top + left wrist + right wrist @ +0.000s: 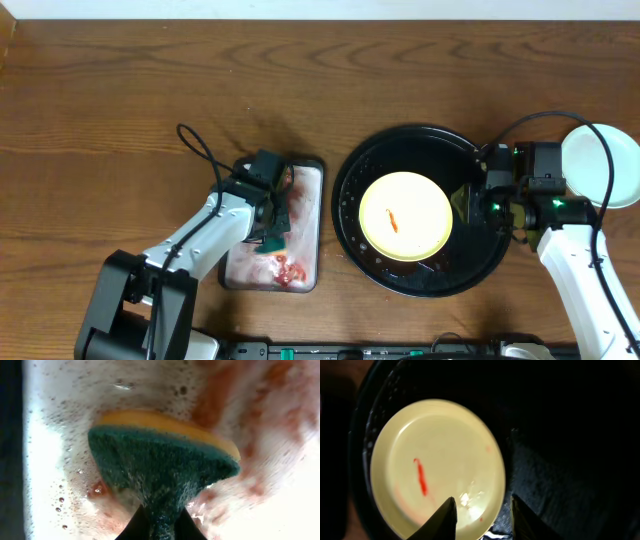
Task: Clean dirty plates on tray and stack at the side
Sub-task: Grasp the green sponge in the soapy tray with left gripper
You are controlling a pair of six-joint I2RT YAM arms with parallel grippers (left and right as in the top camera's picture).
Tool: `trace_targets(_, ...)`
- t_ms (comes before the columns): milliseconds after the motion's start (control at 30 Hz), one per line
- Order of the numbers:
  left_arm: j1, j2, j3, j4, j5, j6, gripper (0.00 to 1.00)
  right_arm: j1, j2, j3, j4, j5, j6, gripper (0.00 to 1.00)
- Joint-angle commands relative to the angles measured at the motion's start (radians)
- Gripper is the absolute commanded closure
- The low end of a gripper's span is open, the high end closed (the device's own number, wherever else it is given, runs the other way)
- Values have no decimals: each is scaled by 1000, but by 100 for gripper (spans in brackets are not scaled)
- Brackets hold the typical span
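yellow plate [405, 216] centred in the tray [425, 285], red-streaked; white plate [600, 165] lies on wood [150, 80] at the tray's 2 o'clock, room around it. left wrist: left gripper [159, 522] clenches the sponge [160, 460] over the sudsy grey tray [50, 420], likely soaking. right wrist: right gripper [482, 512] spread, straddling the yellow plate's 5 o'clock rim, likely to steady it.

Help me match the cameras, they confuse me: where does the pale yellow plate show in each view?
Overhead: the pale yellow plate lies right of centre, inside the black tray.
Left wrist: not in it; only the sponge over suds.
Right wrist: the plate fills the left half, its lower rim reaching between the fingers of the right gripper.
Shared landmark: the red-orange smear on the plate.
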Motion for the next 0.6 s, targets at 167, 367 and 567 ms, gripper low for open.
trace_targets(167,-12,-95,118,-148,128,49,93,-2,128,-73,131,40,25,82)
trace_targets(367,-73,-163,137,-106,256,48,93,4,258,-74,242,-31,-30,87)
trace_targets(567,-210,-165,137,20,284,-29,93,56,360,-74,282,-21,-37,94)
